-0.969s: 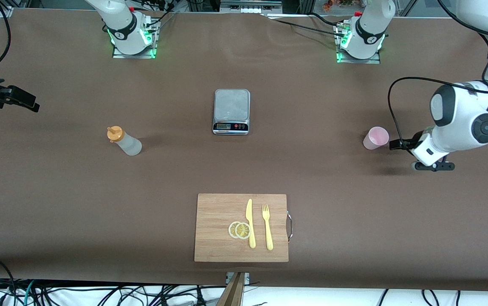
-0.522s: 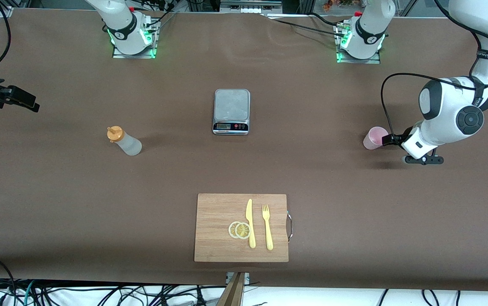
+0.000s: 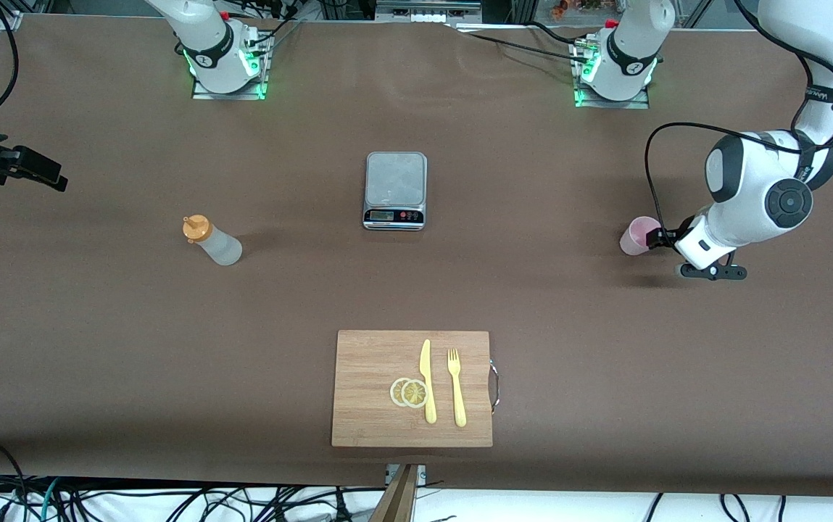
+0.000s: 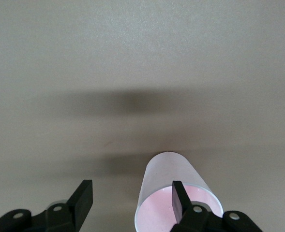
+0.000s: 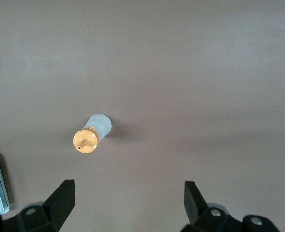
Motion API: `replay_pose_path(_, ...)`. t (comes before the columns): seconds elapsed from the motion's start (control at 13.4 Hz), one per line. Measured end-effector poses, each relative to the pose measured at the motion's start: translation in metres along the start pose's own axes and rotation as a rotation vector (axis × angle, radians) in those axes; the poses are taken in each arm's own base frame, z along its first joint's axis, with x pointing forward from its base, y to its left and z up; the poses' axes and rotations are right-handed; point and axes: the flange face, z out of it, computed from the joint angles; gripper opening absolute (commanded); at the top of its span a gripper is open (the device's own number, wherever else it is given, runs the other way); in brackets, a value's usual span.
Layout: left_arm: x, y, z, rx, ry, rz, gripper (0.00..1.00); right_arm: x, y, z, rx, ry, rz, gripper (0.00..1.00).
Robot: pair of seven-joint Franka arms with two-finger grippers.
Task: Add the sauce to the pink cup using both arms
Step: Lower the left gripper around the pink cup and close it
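The pink cup (image 3: pixel 637 236) stands upright at the left arm's end of the table. My left gripper (image 3: pixel 657 238) is open, low and right beside it. In the left wrist view the cup (image 4: pixel 167 180) sits off to one side of the gripper (image 4: pixel 130 200): one fingertip (image 4: pixel 177 199) is over its open mouth and the other is clear of it, so only one wall lies between the fingers. The sauce bottle (image 3: pixel 213 241) with its orange cap stands toward the right arm's end. My right gripper (image 3: pixel 39 174) is open and empty, high above that end; the bottle (image 5: pixel 91 134) shows below it.
A kitchen scale (image 3: pixel 396 190) stands mid-table, between the two arm bases' side and the middle. A wooden cutting board (image 3: pixel 365 362) lies nearest the front camera with lemon slices (image 3: pixel 409 392), a yellow knife (image 3: pixel 427 380) and a yellow fork (image 3: pixel 457 388).
My left arm has swung toward the pink cup and brought its open gripper up to it. The right arm, the bottle and the cup have not moved.
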Motion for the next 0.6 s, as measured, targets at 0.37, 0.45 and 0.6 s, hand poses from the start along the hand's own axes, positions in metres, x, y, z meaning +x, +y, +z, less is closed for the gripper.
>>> replay_pose_path(0.37, -0.0013, 0.0007, 0.0015, 0.000, -0.002, 0.001, 0.66, 0.0000, 0.0000, 0.0000, 0.000, 0.000, 0.000, 1.00)
replay_pose_path(0.45, -0.0022, 0.0008, 0.0028, 0.000, -0.005, 0.001, 0.68, 0.0000, 0.0000, 0.0000, 0.000, 0.000, 0.000, 1.00)
replay_pose_path(0.6, -0.0034, 0.0009, 0.0044, -0.001, -0.009, 0.004, 0.72, 0.0000, 0.0000, 0.0000, 0.000, 0.000, 0.000, 1.00)
